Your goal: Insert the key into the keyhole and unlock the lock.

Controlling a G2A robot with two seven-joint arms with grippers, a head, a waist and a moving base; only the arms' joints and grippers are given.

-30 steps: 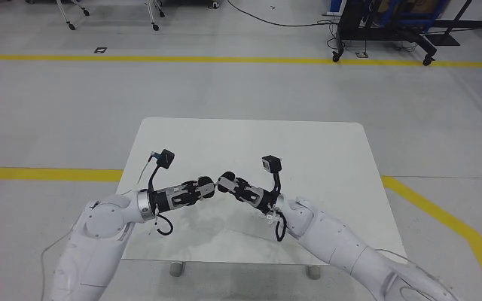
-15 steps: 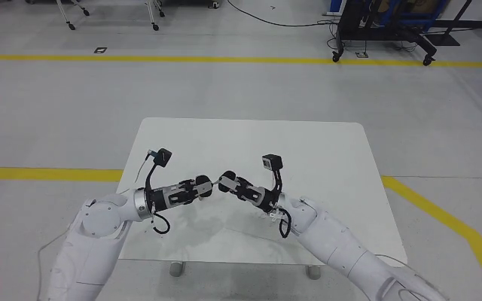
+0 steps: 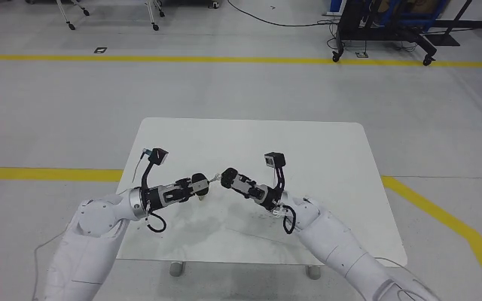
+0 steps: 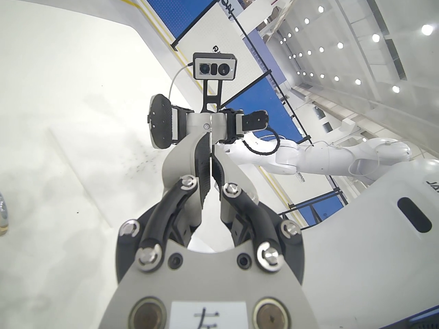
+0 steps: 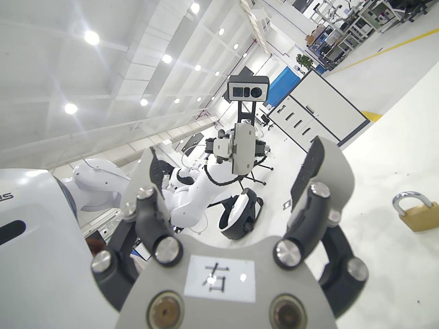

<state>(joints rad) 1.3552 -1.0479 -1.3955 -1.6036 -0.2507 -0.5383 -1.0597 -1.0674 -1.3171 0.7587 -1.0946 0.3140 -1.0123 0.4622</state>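
Observation:
My left gripper (image 3: 204, 183) (image 4: 210, 133) hovers over the white table (image 3: 316, 150), shut on a small pale key (image 3: 215, 178) that sticks out of its tips toward the other arm. My right gripper (image 3: 225, 178) (image 5: 234, 148) faces it tip to tip, a short gap away, open with nothing between its fingers (image 5: 310, 169). The left gripper (image 5: 240, 154) shows edge-on straight ahead in the right wrist view. A brass padlock (image 5: 415, 211) with a silver shackle lies flat on the table below the left gripper. Its edge (image 4: 2, 214) shows in the left wrist view.
The table's front edge (image 3: 248, 261) is close under both forearms. Bare tabletop stretches behind and to the right of the grippers. Yellow floor lines (image 3: 226, 59) and a black wheeled rack (image 3: 392, 30) are far from the table.
The left gripper has drawn back a little to the left with the key. The right gripper has edged right and away, so the gap between the two tips is wider.

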